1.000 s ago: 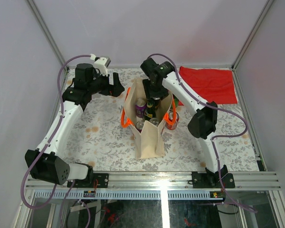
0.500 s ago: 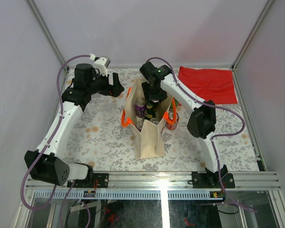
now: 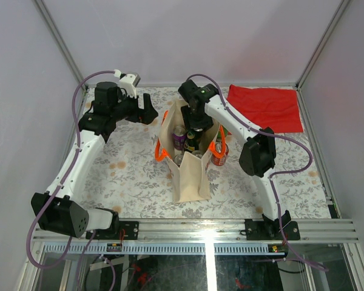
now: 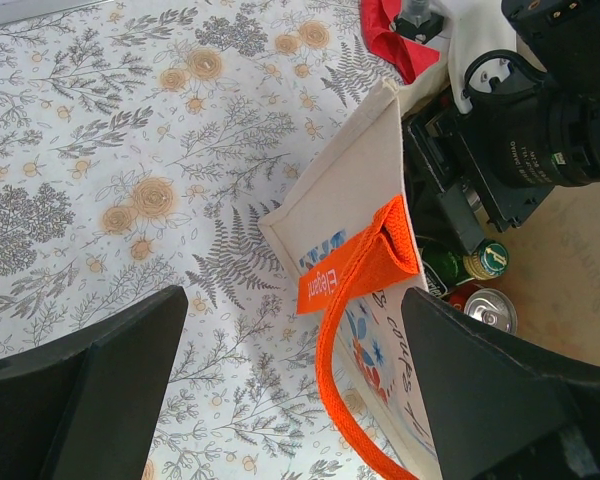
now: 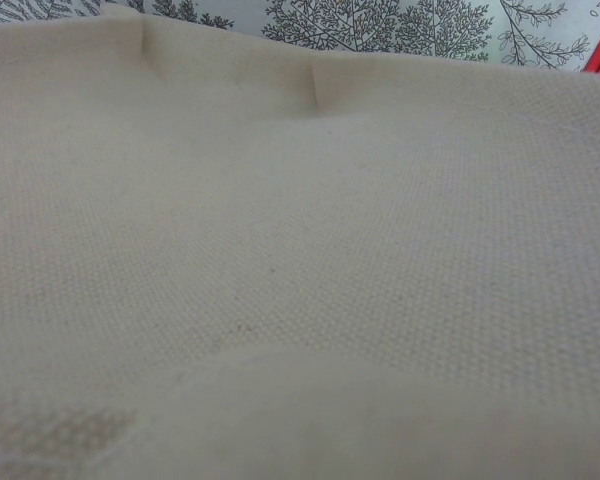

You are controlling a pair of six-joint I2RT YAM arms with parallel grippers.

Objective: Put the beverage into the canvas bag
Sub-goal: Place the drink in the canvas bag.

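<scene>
The beige canvas bag (image 3: 190,176) with orange handles (image 3: 160,153) stands mid-table, open at the top. Inside it I see a purple can (image 3: 179,136), a dark bottle (image 3: 191,141) and a silver can top (image 3: 179,159). My right gripper (image 3: 197,124) reaches down into the bag's far end over the bottle; its jaws are hidden. The right wrist view shows mostly canvas (image 5: 300,230). My left gripper (image 3: 151,113) is open and empty beside the bag's far left corner. In the left wrist view the gripper (image 4: 295,300) straddles an orange handle (image 4: 365,275); a green bottle with a gold cap (image 4: 485,260) shows inside.
A red can (image 3: 218,154) stands just right of the bag by its right handle. A flat red cloth (image 3: 268,106) lies at the back right. White walls and metal frame rails surround the floral tablecloth (image 3: 121,176).
My right wrist has moved lower into the bag. My left arm has barely moved.
</scene>
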